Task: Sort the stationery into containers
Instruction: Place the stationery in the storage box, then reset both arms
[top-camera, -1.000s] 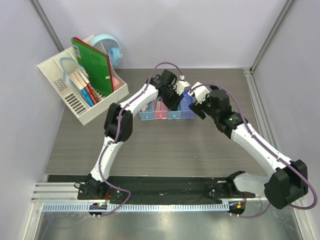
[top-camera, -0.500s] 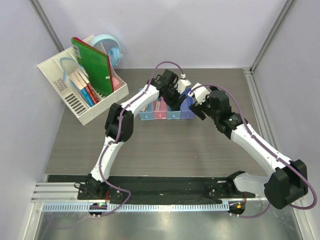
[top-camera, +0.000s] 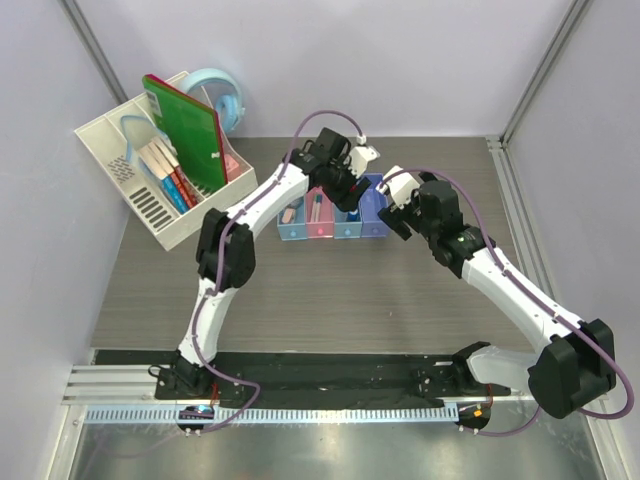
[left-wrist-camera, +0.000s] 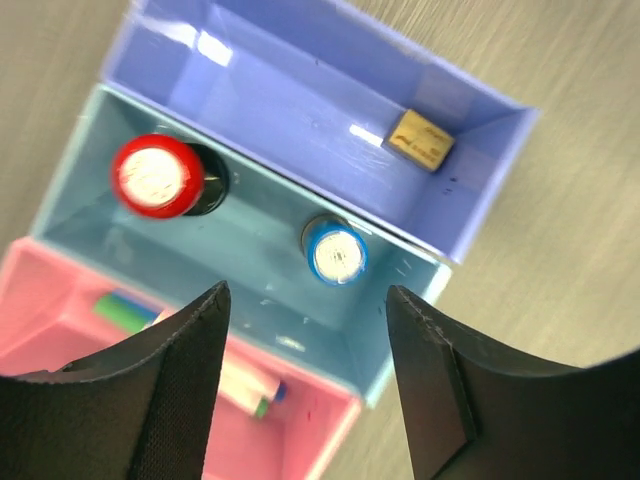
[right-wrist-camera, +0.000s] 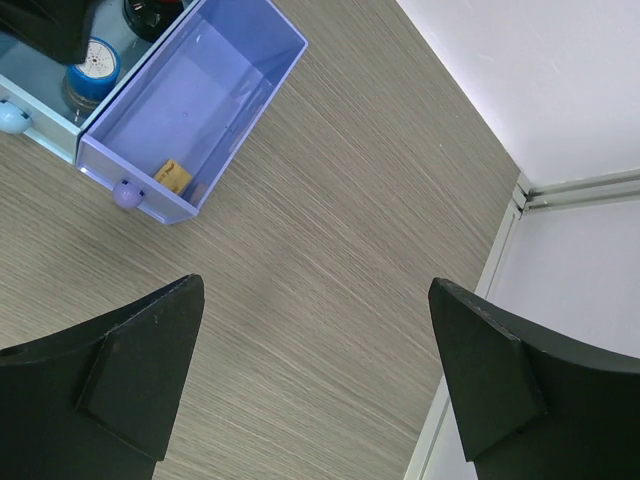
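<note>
The containers (top-camera: 335, 228) are a joined row of small bins at mid-table. In the left wrist view the violet bin (left-wrist-camera: 250, 85) holds a tiny orange block (left-wrist-camera: 420, 138). The blue bin (left-wrist-camera: 255, 265) holds an upright red-and-black cylinder (left-wrist-camera: 157, 177) and a blue-grey cylinder (left-wrist-camera: 335, 250). White pens (left-wrist-camera: 245, 385) lie in the pink bin (left-wrist-camera: 60, 300). A pink eraser (top-camera: 290, 213) lies in the light-blue bin. My left gripper (left-wrist-camera: 306, 300) (top-camera: 347, 197) hovers open and empty over the bins. My right gripper (right-wrist-camera: 315, 290) (top-camera: 393, 215) stands open and empty over bare table, right of the violet bin (right-wrist-camera: 200, 100).
A large white desk organizer (top-camera: 165, 200) with a green book (top-camera: 185, 130) stands at the back left, light-blue headphones behind it. A metal rail (right-wrist-camera: 520, 190) and white walls bound the table on the right.
My left gripper has opened its jaws and risen over the blue bin, uncovering more of the row. The right arm has not moved.
</note>
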